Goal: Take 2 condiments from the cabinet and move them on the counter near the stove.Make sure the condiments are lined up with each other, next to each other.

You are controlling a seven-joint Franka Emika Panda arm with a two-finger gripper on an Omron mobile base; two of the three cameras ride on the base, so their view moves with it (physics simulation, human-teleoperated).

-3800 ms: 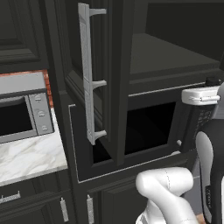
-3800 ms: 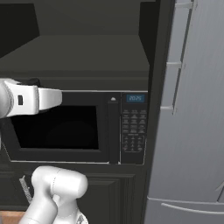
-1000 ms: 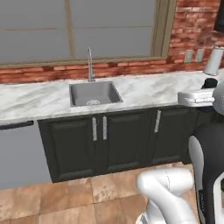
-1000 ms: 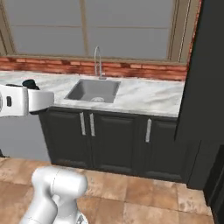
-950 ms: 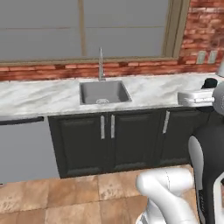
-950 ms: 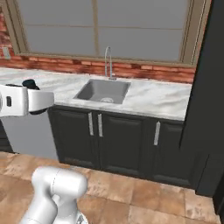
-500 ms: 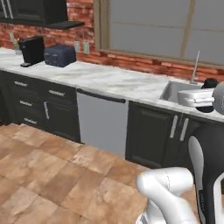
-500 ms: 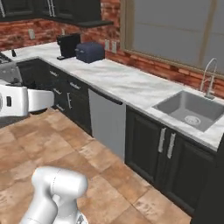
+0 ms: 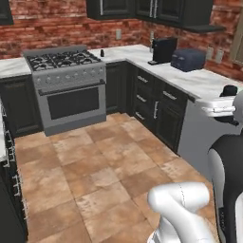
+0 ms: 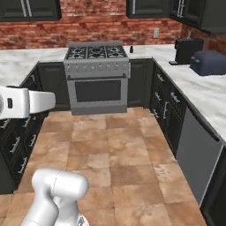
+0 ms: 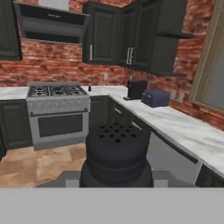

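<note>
Change: sink run replaced by stove corner as the base was driven round.
Stove (image 10: 97, 77): centred ahead, well apart.
Counter (image 10: 145, 50): one condiment (image 10: 131, 49) already beside the stove.
Gripper (image 11: 116, 175): fingers pinching second condiment (image 11: 116, 148); carry step, approach needed, set alongside.

Two shakers: one black shaker (image 11: 116, 151) close up right at the gripper, a second shaker (image 10: 131, 47) far off beside one stove (image 10: 97, 66). One coffee maker (image 9: 163, 50), one toaster (image 9: 188, 59).
</note>
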